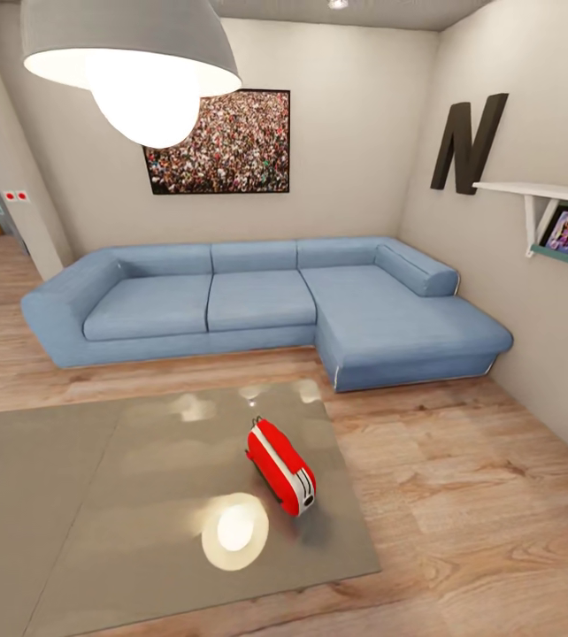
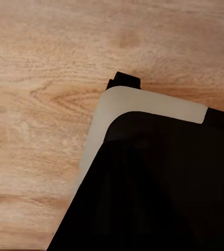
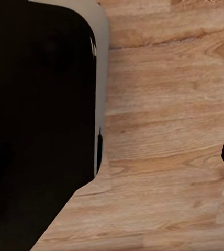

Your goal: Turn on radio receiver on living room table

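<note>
The radio receiver [image 1: 280,466] sits untouched low-centre on the table [image 1: 72,495] before the sofa [image 1: 257,301], nothing switched yet; either claw's state I cannot tell.

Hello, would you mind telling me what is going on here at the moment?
Nothing is being handled yet. The robot faces a living room, where the red radio receiver stands untouched on the glossy low table, near its right edge, in front of the blue sofa. Both wrist cameras look down at the light wood floor beside a dark part of the robot's own body, so whether either claw is open or shut cannot be told.
</note>
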Motion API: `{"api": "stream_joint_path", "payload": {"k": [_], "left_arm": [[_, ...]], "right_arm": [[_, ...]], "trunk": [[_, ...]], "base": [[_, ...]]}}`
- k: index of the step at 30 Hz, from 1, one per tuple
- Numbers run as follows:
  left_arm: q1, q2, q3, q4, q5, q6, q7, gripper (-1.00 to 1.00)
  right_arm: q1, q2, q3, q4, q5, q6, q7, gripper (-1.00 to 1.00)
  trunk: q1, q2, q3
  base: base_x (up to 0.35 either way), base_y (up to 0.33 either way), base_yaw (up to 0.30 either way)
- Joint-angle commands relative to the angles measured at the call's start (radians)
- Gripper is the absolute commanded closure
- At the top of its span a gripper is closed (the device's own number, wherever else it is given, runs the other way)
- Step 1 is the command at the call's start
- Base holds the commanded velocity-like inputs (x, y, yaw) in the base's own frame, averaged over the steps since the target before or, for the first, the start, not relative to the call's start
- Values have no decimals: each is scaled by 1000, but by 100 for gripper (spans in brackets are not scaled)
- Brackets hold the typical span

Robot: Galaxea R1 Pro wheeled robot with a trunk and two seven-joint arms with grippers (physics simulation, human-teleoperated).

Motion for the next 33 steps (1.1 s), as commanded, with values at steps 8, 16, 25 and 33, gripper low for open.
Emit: {"api": "stream_joint_path", "payload": {"k": [8,16,25,33], "left_arm": [[0,-51,-1,8,-4,0,147,100],[0,-62,-1,17,-4,-1,225,100],[-1,-85,-2,19,-6,-3,345,100],[0,-84,0,18,2,-3,350,100]], "right_arm": [[0,2,-1,3,-3,-16,-6,-100],[0,2,-1,5,-6,-26,-7,-100],[0,2,-2,5,-9,-33,-7,-100],[-1,1,-7,5,-15,-38,-7,-100]], "trunk": [[0,0,13],[0,0,25],[0,0,35],[0,0,35]], "base": [[0,0,0],[0,0,0],[0,0,0],[0,0,0]]}}
